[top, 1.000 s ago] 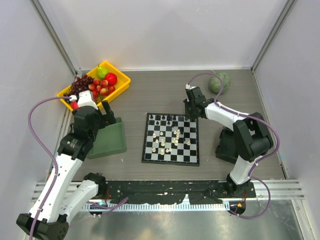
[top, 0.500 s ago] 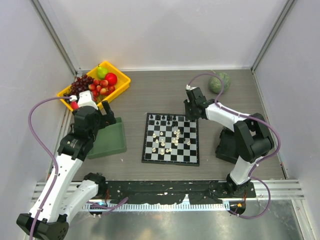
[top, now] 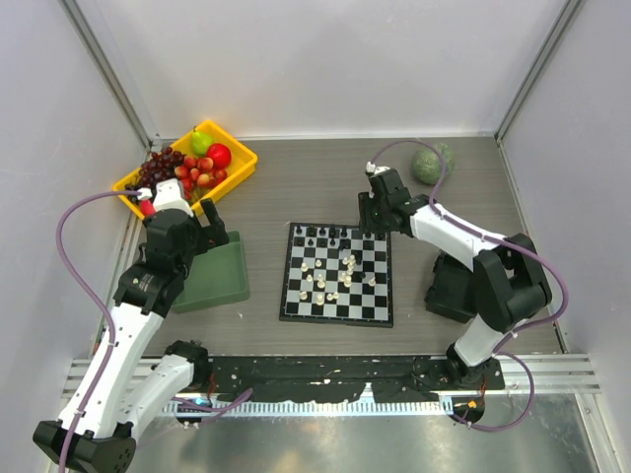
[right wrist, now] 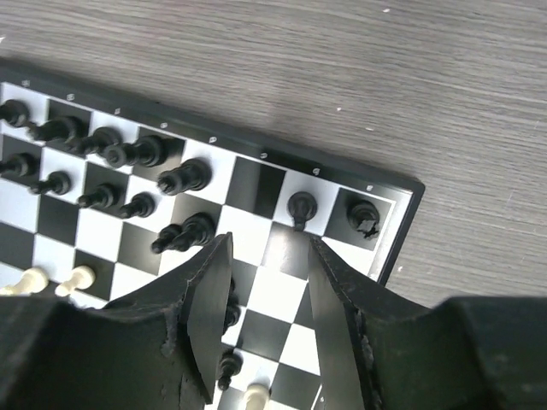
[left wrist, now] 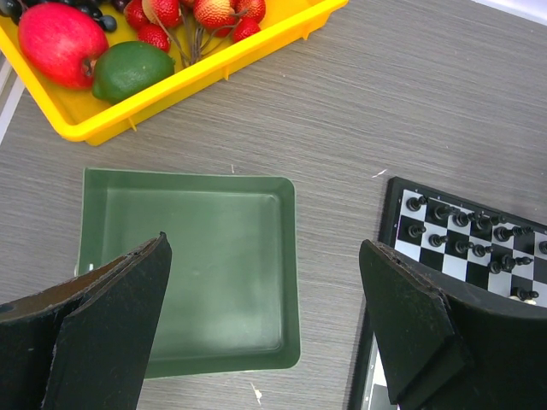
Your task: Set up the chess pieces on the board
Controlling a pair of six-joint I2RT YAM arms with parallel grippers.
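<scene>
The board (top: 335, 307) lies in the middle of the table. Black chess pieces (top: 320, 235) line its far rows, and cream-white pieces (top: 330, 281) are scattered over its middle. My right gripper (top: 375, 219) hovers over the board's far right corner. In the right wrist view that gripper (right wrist: 269, 243) is open and holds nothing. A black piece (right wrist: 299, 207) stands free just beyond its fingertips, and another (right wrist: 365, 215) stands on the corner square. My left gripper (left wrist: 265, 256) is wide open and empty, above the tray.
A plain green tray (top: 217, 276) sits left of the board. A yellow bin (top: 237, 163) of fruit stands at the far left. A green melon-like ball (top: 434, 163) lies at the far right, and a black stand (top: 454, 286) sits right of the board.
My right gripper's jaws have parted over the board's far right corner, and its elbow has swung a little to the right. The left arm has not moved.
</scene>
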